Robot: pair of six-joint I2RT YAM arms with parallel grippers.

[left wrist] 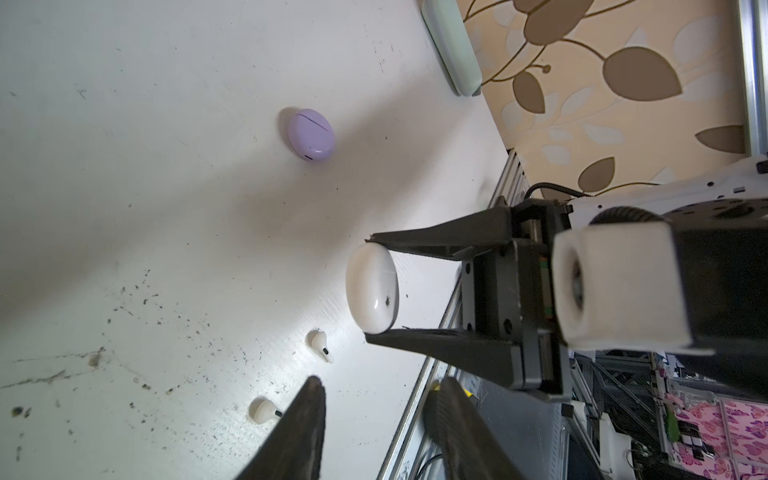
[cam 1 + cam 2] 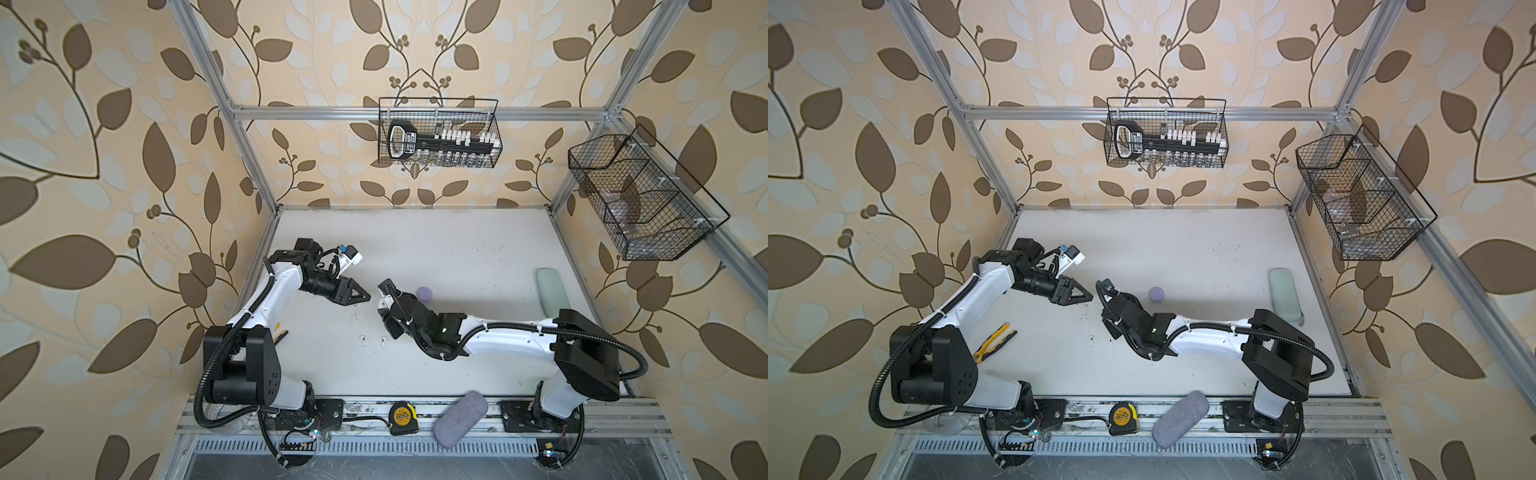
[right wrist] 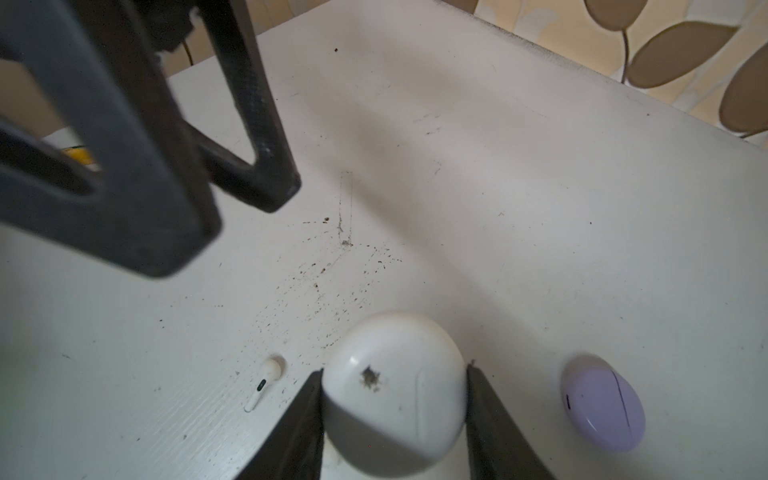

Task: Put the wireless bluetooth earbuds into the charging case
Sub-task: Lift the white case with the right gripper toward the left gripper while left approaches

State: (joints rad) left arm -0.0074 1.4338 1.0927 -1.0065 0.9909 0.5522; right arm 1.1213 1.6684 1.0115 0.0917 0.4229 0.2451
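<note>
earbuds (image 2: 363, 340), two white ones, are seen lying loose on the table (image 2: 457, 249) just below the middle of both top views, near each other but apart. the left gripper (image 2: 365, 296) is held above and left of them, facing the right arm (image 2: 507, 336), whose wrist covers what it holds. a closed lavender case (image 2: 424, 294) is set right of centre. a yellow tape measure (image 2: 402, 417) lies low in the frame. its label is too small to be read, as is the one on the black tool (image 2: 419, 141) in the wire basket (image 2: 496, 124).

in the left wrist view the white case (image 1: 372, 286) is shown clamped edge to edge by the right gripper (image 1: 368, 287), its lid seam shut. the left jaws are parted with nothing between them. both earbuds lie near the case, and no lavender buds are seen.

in the right wrist view a dark scuff, not writing, is found on the held case, and one earbud lies just beside the right gripper.

opening the lid is judged to be the step in hand. the case is best held steady with its seam turned toward the left jaws, and the lid prised gently so the round shell is not squeezed out of the grip.
</note>
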